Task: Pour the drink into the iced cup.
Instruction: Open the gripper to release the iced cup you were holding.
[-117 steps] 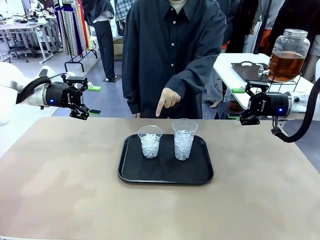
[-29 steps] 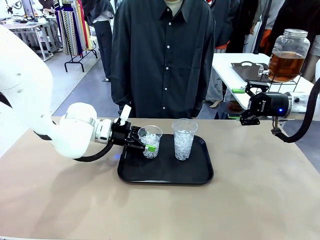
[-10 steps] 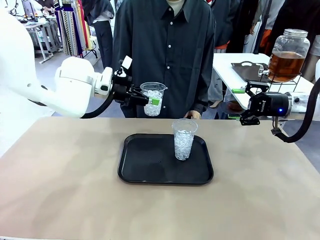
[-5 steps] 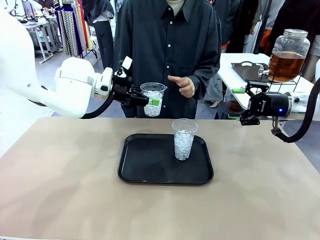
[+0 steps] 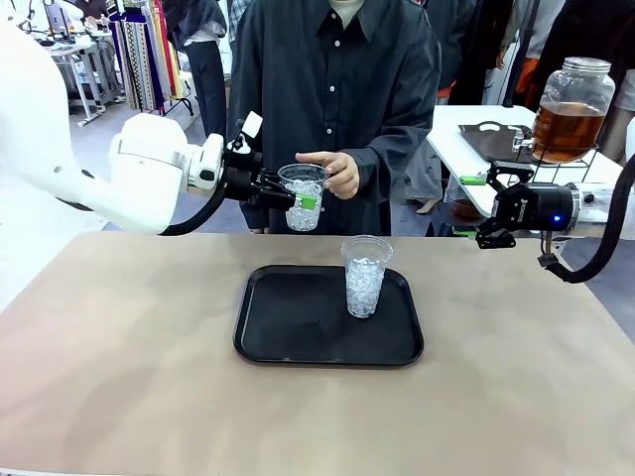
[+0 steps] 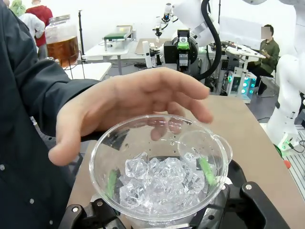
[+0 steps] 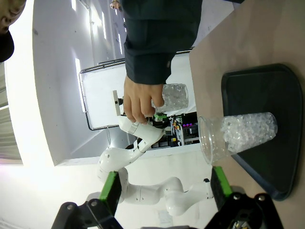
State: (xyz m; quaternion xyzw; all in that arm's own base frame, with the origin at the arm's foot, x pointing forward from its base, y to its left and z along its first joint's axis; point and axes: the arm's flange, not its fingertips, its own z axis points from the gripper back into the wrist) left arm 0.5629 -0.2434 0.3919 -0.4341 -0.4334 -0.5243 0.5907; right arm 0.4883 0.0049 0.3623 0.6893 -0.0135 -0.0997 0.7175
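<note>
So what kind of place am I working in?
Probably an open lab or demo floor: a clothes rack, a tea jar on a side table, bystanders behind.

no readable text, labels or numbers except the maker's name on the right gripper

Amber drink point(image 5: 566, 129) in a lidded glass jar point(image 5: 577, 81), perhaps half full — iced cup point(image 5: 304, 198) upright, aloft.

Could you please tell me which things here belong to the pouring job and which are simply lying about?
Job: ice cup in the shut left claw; person's hand by it; jar of tea.
Lying about: second ice cup on the black tray; open right claw; clothes rack.
</note>
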